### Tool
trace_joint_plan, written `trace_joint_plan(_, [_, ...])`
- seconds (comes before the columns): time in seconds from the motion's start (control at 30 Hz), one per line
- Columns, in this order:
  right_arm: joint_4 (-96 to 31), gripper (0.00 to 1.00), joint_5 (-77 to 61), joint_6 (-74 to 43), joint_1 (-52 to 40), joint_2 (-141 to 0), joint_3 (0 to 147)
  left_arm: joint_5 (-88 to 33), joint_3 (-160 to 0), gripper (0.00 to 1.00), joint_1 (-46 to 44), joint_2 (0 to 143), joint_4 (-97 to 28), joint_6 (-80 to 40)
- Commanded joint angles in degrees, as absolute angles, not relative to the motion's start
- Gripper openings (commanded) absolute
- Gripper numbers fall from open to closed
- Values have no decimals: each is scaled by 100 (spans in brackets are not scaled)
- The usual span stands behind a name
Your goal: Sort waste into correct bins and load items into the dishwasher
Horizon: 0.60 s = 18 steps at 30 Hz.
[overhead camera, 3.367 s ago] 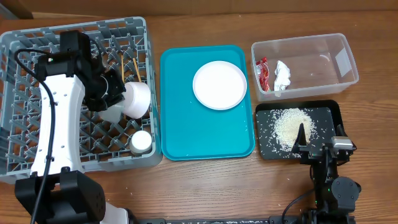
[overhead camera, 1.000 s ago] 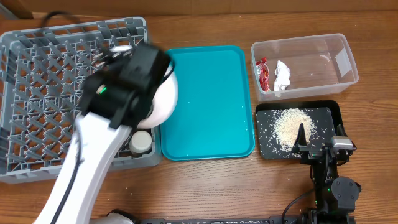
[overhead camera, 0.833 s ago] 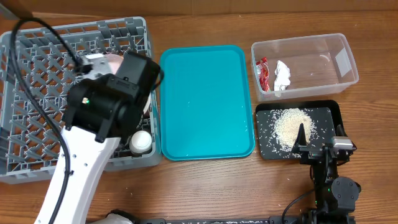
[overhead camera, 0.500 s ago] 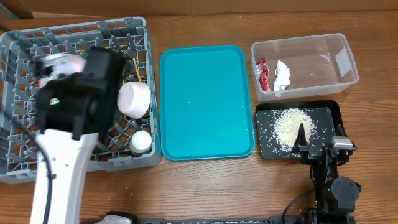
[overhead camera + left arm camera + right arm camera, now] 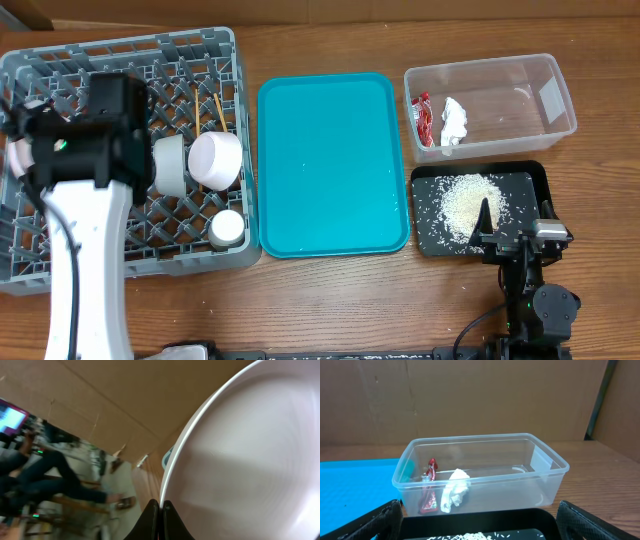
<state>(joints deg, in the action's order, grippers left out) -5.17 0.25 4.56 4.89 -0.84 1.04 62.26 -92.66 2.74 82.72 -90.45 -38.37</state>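
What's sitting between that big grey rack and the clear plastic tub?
Only the flat teal tray lies between the grey rack and the clear tub; the overhead view shows it.

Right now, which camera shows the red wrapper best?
Right wrist: the red wrapper shows large through the clear tub wall, beside the tissue. Overhead shows it small, at the tub's left end. Left wrist is mostly filled by the plate, no wrapper.

We see a wooden table [image 5: 330, 300] carrying a grey dish rack [image 5: 190, 80], a teal tray [image 5: 333, 165] just beside it, then a clear tub [image 5: 510, 95] and a black tray [image 5: 535, 185].
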Motion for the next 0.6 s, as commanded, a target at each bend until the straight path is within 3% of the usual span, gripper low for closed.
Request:
trace_joint_plan(0.0, [-482, 100, 30, 475, 495, -38, 47, 6899, -8936, 4, 309, 8735, -8980, -3763])
trace_joint_plan(0.27, [-482, 100, 30, 475, 495, -38, 47, 6963, -8930, 4, 169, 9885, -8075, -2648])
trace_joint_plan(0.57, [-482, 100, 30, 475, 495, -38, 47, 6914, -8930, 4, -95, 10167, -7218, -1551])
